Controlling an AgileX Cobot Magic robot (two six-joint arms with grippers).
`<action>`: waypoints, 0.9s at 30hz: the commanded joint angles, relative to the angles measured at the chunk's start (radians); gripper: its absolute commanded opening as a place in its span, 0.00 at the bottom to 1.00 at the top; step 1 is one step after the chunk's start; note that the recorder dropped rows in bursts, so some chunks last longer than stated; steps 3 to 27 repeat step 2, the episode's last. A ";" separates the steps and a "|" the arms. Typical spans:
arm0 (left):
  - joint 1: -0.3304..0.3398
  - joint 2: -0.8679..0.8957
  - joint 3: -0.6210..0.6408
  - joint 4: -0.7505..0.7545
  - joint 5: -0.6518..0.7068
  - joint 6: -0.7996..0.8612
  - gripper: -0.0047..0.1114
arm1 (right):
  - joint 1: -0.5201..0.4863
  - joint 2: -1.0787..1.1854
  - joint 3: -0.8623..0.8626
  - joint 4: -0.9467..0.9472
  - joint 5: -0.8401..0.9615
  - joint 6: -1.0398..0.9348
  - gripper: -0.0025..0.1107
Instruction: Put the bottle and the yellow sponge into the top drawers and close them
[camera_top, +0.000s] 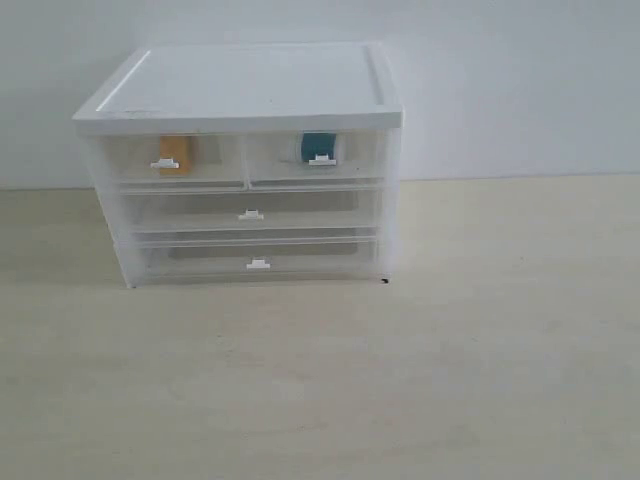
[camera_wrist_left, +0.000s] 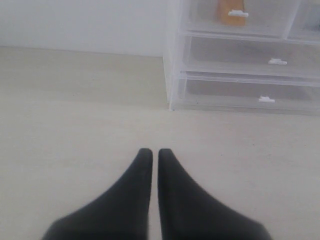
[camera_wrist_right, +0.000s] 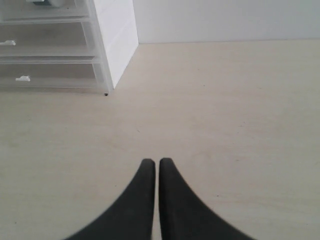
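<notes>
Both top drawers (camera_top: 215, 162) sit flush shut. Yellow sponge (camera_top: 176, 153) is inside the one ahead of left tool (camera_wrist_left: 151, 152), bottle (camera_top: 318, 147) in the one ahead of right tool (camera_wrist_right: 152, 162). Both tools are pinched closed and empty, low over counter (camera_top: 450, 380), well clear of the cabinet. Probably nothing left to handle.

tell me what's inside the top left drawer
The yellow sponge shows through the translucent front of the closed top left drawer, behind its tab handle. The frosted plastic blurs it, so the drawer's back cannot be seen.
</notes>
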 joint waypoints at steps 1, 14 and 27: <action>0.003 -0.003 0.004 -0.001 -0.003 -0.008 0.07 | -0.009 -0.006 -0.001 0.000 -0.004 0.000 0.02; 0.003 -0.003 0.004 -0.001 -0.003 -0.008 0.07 | -0.009 -0.006 -0.001 0.000 -0.004 -0.002 0.02; 0.003 -0.003 0.004 -0.001 -0.003 -0.008 0.07 | -0.009 -0.006 -0.001 0.000 -0.004 -0.002 0.02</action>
